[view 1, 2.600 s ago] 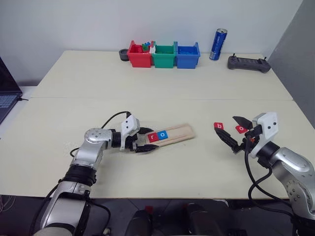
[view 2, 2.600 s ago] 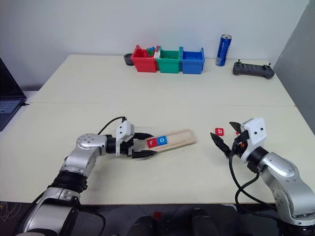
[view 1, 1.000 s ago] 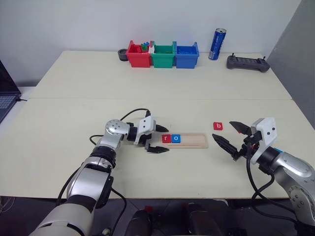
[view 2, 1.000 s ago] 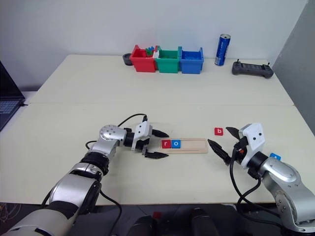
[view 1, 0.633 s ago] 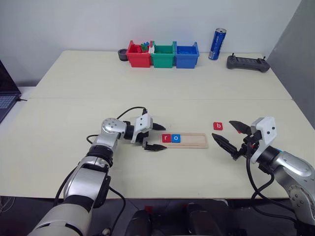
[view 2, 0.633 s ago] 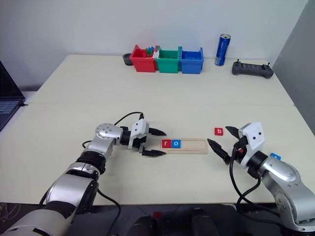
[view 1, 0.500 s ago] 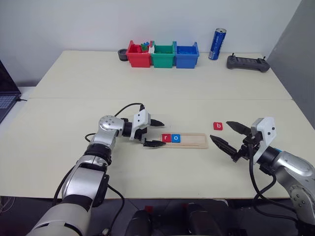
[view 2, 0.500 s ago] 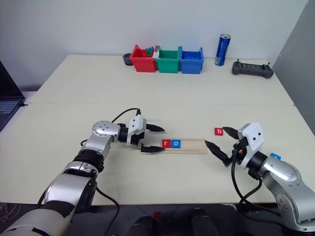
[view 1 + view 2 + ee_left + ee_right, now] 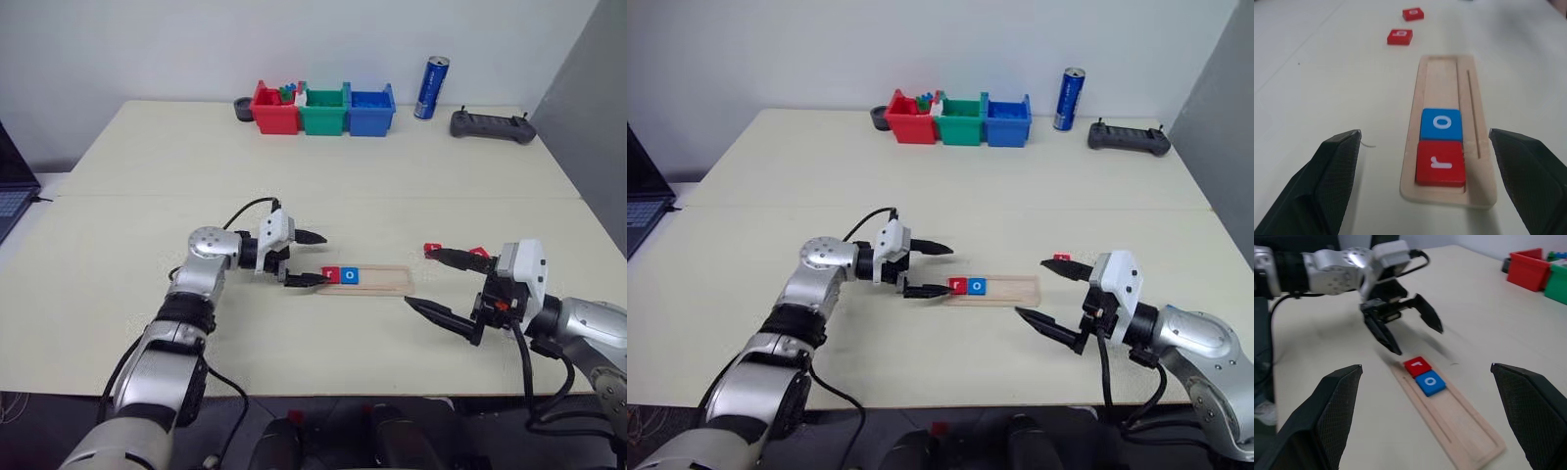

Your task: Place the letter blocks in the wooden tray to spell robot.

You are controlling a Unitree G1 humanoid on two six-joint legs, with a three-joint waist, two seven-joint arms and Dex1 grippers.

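Holding r, o: wooden tray [image 9: 380, 279]

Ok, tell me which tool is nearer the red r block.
Left. The left tool hovers just beside the red r block at the tray's end; the right tool sits past the tray's far end.

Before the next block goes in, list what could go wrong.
1. The wooden tray lies loose on the table; neither open claw holds it, so pushing in a block may slide it.
2. The right claw hangs open right by the red blocks; a careless approach could knock them away.
3. The r block and o block sit loose at the tray's end beside the left claw, which could nudge them.
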